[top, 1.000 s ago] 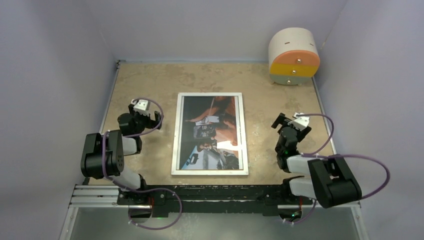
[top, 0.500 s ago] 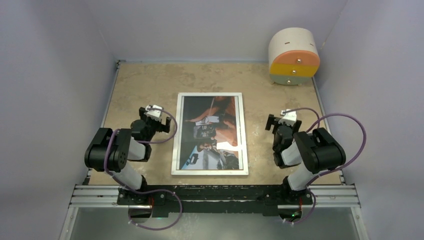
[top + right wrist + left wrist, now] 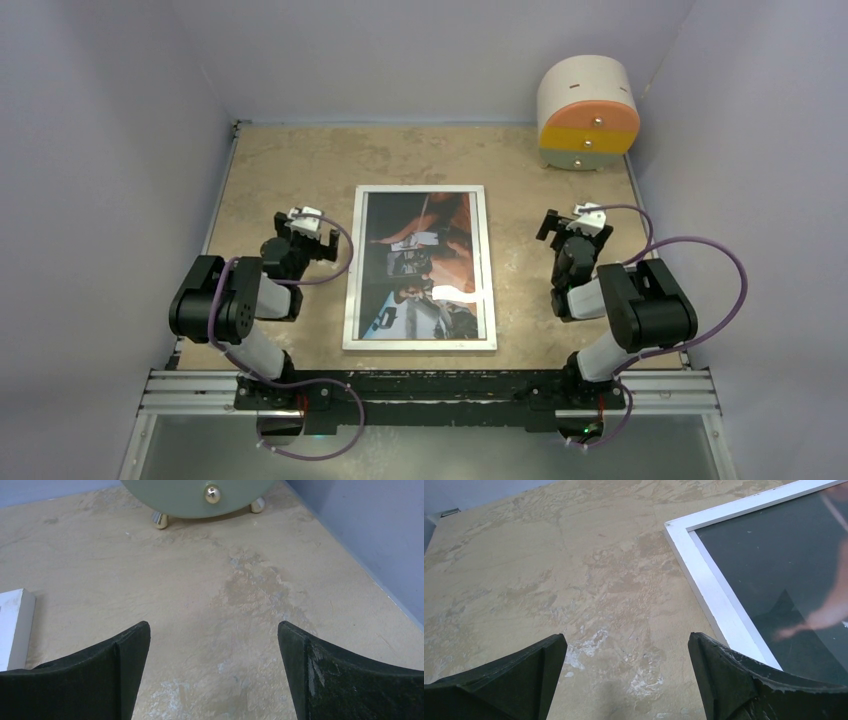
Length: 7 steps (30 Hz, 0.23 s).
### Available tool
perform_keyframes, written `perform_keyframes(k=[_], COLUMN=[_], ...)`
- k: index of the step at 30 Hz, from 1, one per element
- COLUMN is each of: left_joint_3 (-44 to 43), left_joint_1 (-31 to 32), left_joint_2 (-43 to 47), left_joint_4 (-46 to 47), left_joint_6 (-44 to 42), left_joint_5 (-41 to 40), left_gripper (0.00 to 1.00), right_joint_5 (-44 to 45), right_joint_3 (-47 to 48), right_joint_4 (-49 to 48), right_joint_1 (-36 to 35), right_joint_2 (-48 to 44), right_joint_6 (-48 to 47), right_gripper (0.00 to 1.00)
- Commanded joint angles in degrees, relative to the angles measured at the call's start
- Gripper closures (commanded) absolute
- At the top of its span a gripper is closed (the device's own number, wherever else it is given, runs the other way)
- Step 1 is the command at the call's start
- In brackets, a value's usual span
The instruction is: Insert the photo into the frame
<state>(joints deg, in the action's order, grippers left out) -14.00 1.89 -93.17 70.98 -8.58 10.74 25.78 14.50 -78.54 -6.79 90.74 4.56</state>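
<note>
The photo (image 3: pixel 440 250) is being shown inside the frame (image 3: pixel 352 270) — left gripper (image 3: pixel 626 675) at nine o'clock, right gripper (image 3: pixel 214 670) at three, are being held wide open, empty.

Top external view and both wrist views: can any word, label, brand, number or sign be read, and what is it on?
No text can be read in any view.
photo: small pale patches in the picture, too small and blurred to tell whether they carry writing.
frame: plain white face, no label visible.
round drawer unit: only knobs on the drawer fronts, no lettering visible.
</note>
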Motion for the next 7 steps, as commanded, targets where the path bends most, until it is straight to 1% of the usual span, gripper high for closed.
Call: perform_keyframes(k=[1, 4, 7], left_joint_3=[-1.12, -1.97, -0.83], left_joint_1=[-0.22, -0.22, -0.22], left_joint_2=[-0.08, -0.52, 0.23], left_joint_4=[1.60, 0.24, 1.51], left_joint_6=[0.04, -0.18, 0.16], left_joint_5=[-0.46, -0.64, -0.98], left_gripper=[0.00, 0.00, 0.00], right_joint_5=[0.50, 0.52, 0.51], right_joint_3=[-0.20, -0.26, -0.26], right_joint_4=[-2.19, -2.15, -2.14], right_joint_1=[0.02, 0.02, 0.02], right_joint_2=[-0.21, -0.21, -0.21], right_joint_6=[0.24, 0.23, 0.24], right_gripper=[0.01, 0.01, 0.01])
